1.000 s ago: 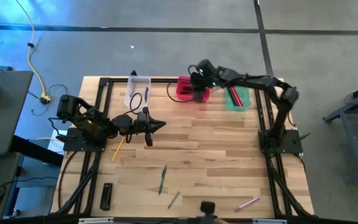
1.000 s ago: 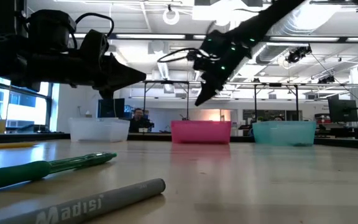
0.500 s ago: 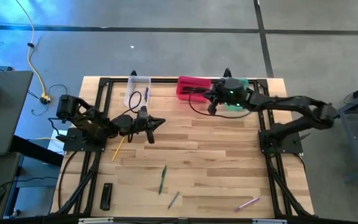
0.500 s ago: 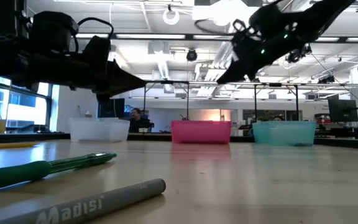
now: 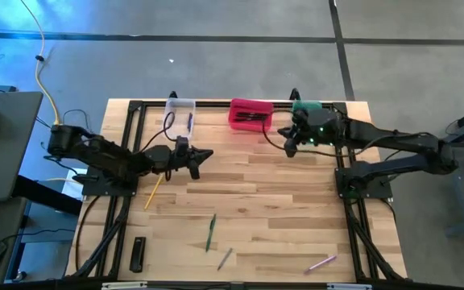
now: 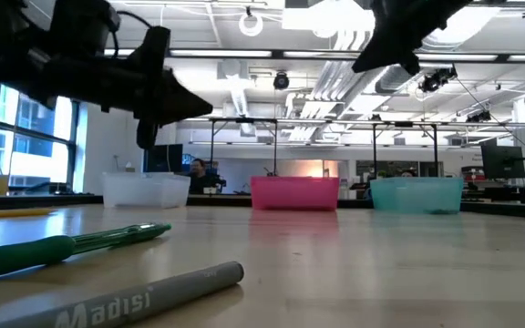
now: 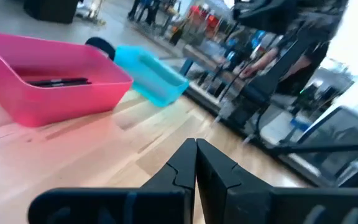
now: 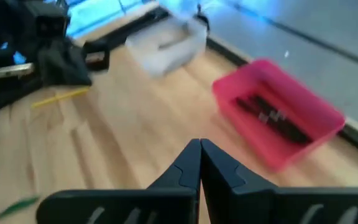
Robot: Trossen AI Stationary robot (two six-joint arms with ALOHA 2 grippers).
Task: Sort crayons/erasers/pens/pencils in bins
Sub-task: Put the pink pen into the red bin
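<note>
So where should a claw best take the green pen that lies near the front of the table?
Grip the thin green plastic pen at mid-length, coming straight down, fingers across its narrow width. It lies flat on the bare wooden table, clear of the grey stick.

High view: overhead, straight down, whole tabletop (image 5: 296,185). Low view: tabletop level, facing room. Both wrist views: forward, near; share pink bin (image 7: 55,81).

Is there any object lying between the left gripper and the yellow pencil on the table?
Nothing visible. The yellow pencil lies on bare wood just beside the left gripper, which is shut and empty.
</note>
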